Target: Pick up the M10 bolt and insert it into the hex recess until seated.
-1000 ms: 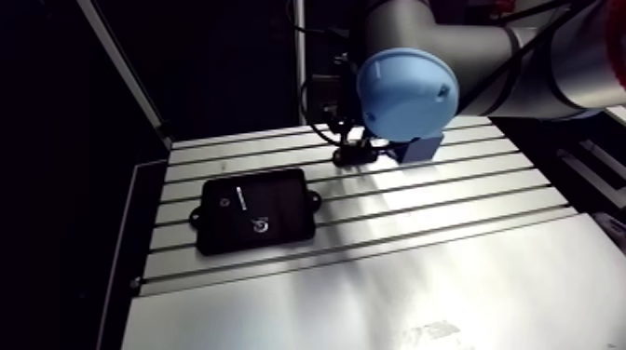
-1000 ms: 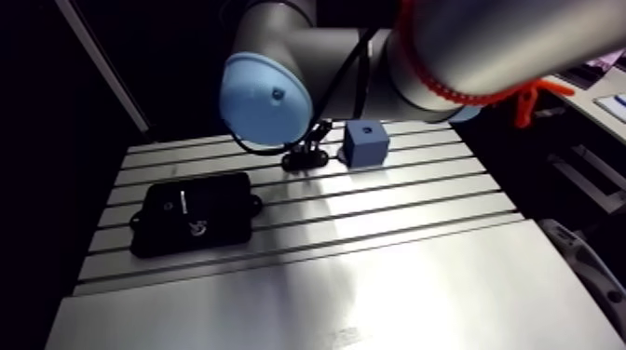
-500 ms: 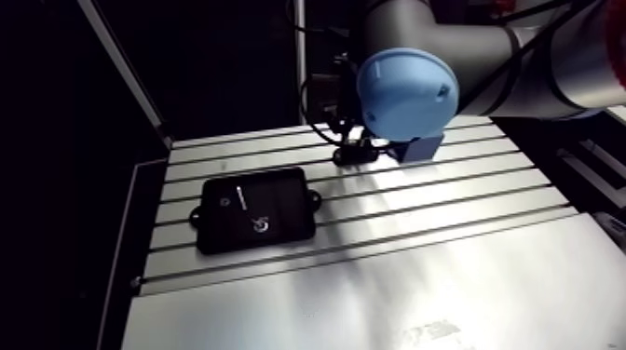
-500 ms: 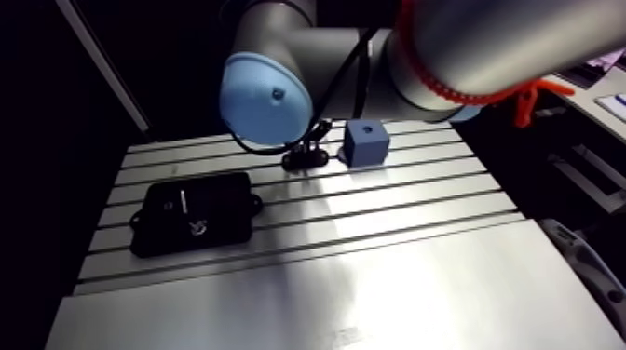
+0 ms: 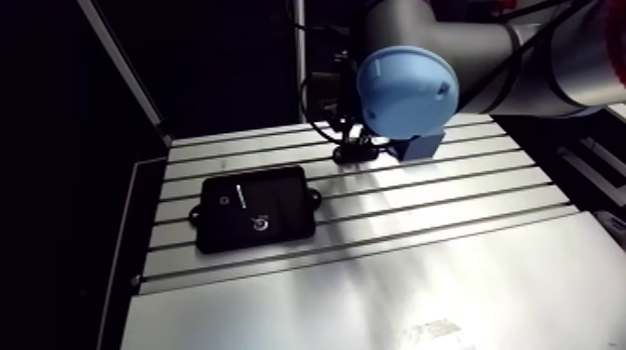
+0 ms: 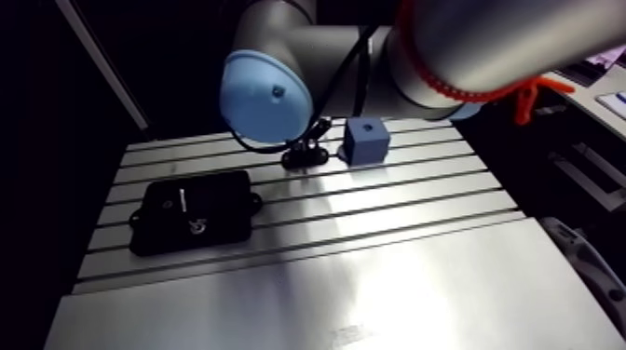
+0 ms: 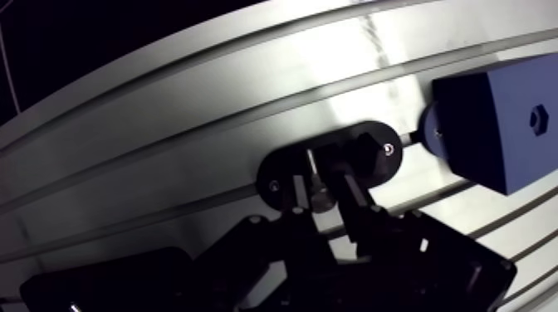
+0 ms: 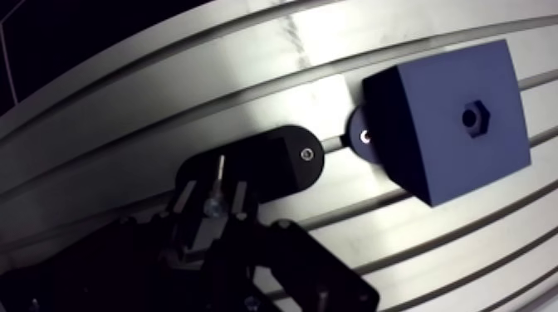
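Lying left: black plate (image 5: pixel 253 222) on bench (image 5: pixel 419 270).
M10 bolt (image 8: pixel 217 173): upright in black oval holder (image 8: pixel 274 162), mid-bench.
End effector (image 7: pixel 322 195): down over bolt; grip state cannot be told.
Blue block (image 8: pixel 448 116): just beside holder, rightward; hex recess (image 8: pixel 473 116) in top face.

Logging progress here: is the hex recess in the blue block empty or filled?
Empty. In the wrist view the hexagonal recess in the dark-blue cube block is a dark open hole with nothing inside.

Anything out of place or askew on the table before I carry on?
Nothing stands out. The blue block sits flat beside the black holder, its hex recess empty and facing up; the black plate lies flat, apart from both.
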### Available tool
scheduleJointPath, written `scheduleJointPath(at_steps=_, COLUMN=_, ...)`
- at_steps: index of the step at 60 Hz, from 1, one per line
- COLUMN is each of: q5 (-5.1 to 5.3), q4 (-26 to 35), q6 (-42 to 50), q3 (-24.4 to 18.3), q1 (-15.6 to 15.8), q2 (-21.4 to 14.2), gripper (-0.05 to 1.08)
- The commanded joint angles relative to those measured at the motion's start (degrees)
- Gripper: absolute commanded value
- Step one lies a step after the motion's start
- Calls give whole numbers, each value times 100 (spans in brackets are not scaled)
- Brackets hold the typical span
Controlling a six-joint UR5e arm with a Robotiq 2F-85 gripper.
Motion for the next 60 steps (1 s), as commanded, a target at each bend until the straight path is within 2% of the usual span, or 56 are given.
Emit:
scheduleJointPath(at_steps=1, q5=1, q4=0, q6=0, q3=-7, q1=-2, q2=11, gripper=67)
scheduleJointPath(at_steps=36, q5=1, q4=0, q6=-43, q3=-16, q1=5, q2=19, gripper=71)
scheduleJointPath(at_steps=60, q5=43, q4=9, q6=-105, q3=-33, q1=-2, q2=-23, gripper=74)
